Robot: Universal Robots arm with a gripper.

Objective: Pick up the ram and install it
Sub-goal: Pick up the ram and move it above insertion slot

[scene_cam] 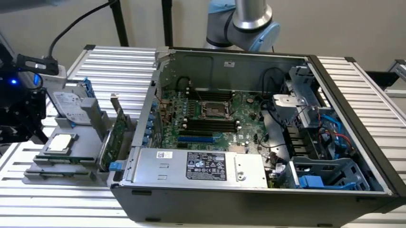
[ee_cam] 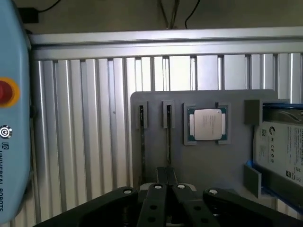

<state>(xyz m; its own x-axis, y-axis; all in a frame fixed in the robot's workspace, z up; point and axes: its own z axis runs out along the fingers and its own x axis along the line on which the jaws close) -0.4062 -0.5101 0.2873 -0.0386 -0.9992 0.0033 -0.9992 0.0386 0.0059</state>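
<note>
The ram stands on edge in a narrow slot of the grey holder, with a second stick in the slot beside it and the square processor chip in a recess on its other side. A hard drive sits at the holder's far end, and in the exterior view a large expansion card stands between the holder and the open computer case.

Nothing of the task looks done. Both sticks are seated in the holder, and the black memory slots on the motherboard appear empty, so both the pick and the install remain.

The hand hangs above the holder, apart from the ram but roughly in line with its slot. Its fingers are drawn together into a narrow close, with nothing held between them. Holder and case rest on the slatted aluminium worktop.
</note>
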